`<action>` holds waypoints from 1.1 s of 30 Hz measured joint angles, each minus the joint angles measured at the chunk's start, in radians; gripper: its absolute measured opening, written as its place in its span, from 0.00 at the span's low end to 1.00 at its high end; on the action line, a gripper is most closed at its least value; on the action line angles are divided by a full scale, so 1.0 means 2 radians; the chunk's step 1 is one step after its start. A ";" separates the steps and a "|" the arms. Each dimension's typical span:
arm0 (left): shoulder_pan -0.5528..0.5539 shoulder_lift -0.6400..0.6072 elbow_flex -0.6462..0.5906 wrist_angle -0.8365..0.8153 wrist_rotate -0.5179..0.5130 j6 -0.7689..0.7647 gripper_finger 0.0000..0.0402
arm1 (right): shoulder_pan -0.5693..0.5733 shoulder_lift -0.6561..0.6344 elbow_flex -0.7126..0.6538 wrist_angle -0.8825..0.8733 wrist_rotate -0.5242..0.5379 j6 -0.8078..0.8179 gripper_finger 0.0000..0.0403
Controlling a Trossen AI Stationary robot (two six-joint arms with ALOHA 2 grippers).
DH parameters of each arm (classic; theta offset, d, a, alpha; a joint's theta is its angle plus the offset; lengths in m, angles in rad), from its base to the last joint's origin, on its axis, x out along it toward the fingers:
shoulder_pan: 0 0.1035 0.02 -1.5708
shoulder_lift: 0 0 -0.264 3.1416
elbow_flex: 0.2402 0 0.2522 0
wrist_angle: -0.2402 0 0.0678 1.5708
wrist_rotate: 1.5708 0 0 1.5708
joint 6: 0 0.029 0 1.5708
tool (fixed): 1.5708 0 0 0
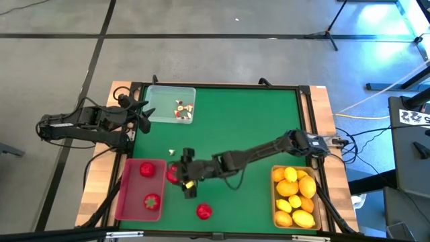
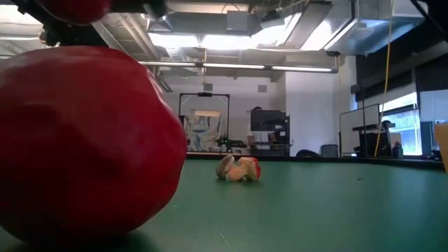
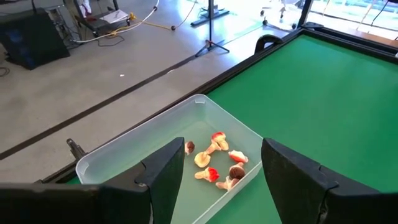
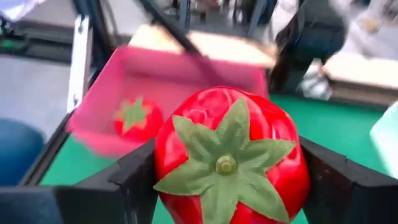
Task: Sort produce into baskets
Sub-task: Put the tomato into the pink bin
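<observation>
My right gripper [image 1: 177,173] reaches across the green table and is shut on a red strawberry [image 4: 231,163] with a green top, just beside the red basket's [image 1: 122,195] right rim. Two strawberries [image 1: 146,169] lie in that basket. Another strawberry [image 1: 203,211] rests on the table near the front edge and looms large in the low view [image 2: 77,140]. The tan basket [image 1: 274,202] at the right holds several lemons [image 1: 295,195]. My left gripper [image 3: 224,186] hovers open over the clear basket [image 3: 124,149], which holds white-and-red bits [image 3: 217,162]. My right gripper pinches the strawberry by its two opposite sides [image 4: 166,155] between its two fingers [image 4: 124,183]. The fingers come slanting down from the table's right. The strawberry is lifted clear of the table, its green top [image 4: 225,163] turned back toward the wrist.
One small white-and-red bit [image 1: 172,153] lies loose on the table between the clear and red baskets, and another is seen in the low view [image 2: 238,169]. A raised dark rim [image 1: 222,85] runs around the table. The table's far right [image 1: 255,121] is bare green.
</observation>
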 joint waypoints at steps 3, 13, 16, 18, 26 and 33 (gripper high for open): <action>0.000 0.000 0.000 0.000 0.000 0.000 0.52 | -0.014 0.013 0.000 0.048 -0.012 -0.022 0.72; 0.000 0.000 0.000 0.005 -0.001 0.040 0.52 | -0.049 0.073 0.000 0.207 -0.081 -0.037 0.73; 0.000 0.000 0.000 0.008 -0.001 0.043 0.52 | -0.059 0.093 0.007 0.257 -0.098 -0.036 0.73; 0.000 0.000 0.000 0.013 -0.001 0.052 0.52 | -0.065 0.112 0.033 0.266 -0.103 -0.036 0.73; 0.000 0.000 0.000 0.028 -0.004 0.085 0.52 | -0.067 0.194 0.152 0.255 -0.147 -0.034 0.73; 0.000 0.000 0.000 0.031 -0.005 0.092 0.52 | -0.067 0.196 0.144 0.227 -0.151 -0.023 0.73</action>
